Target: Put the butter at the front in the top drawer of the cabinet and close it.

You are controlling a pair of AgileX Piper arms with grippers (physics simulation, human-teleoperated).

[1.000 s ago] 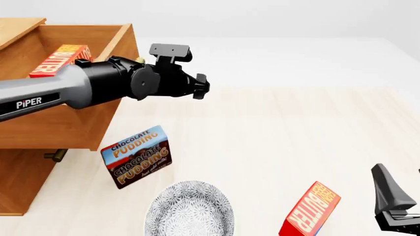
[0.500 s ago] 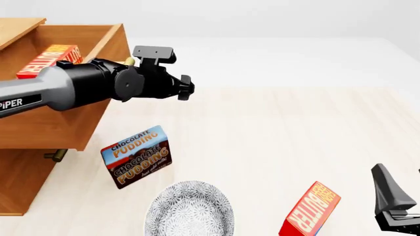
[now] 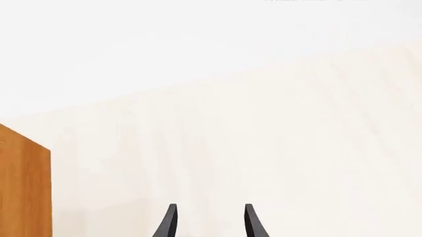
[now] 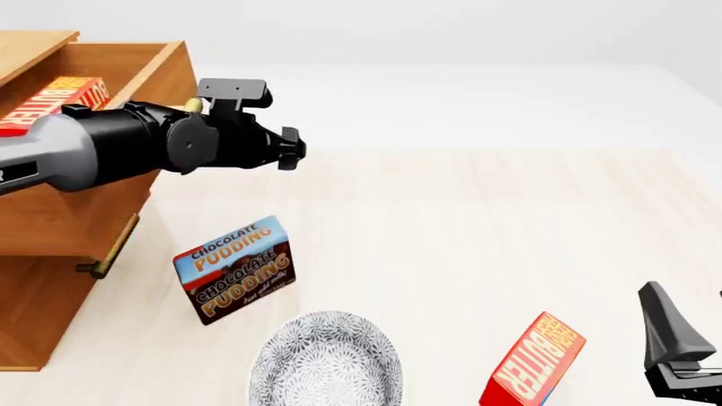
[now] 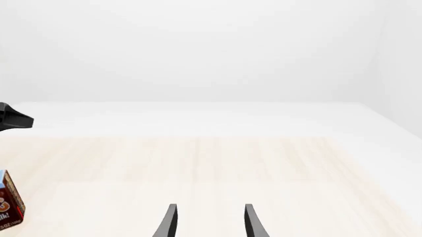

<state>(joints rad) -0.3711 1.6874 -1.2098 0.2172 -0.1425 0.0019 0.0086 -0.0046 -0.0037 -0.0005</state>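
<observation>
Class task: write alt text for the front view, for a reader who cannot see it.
The left arm reaches across the open top drawer of a wooden cabinet, with a butter carton inside. On the table stand a Chocolate Pudding box, a patterned bowl and a second butter carton.

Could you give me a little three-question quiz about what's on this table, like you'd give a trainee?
1. True or false: a butter carton lies inside the open top drawer.
2. What stands nearest the patterned bowl? A) chocolate pudding box B) cabinet C) right claw
3. Fill in: the left claw holds ____.

Key: 1 true. 2 A. 3 nothing; its fingers are apart with only bare table between them.
</observation>
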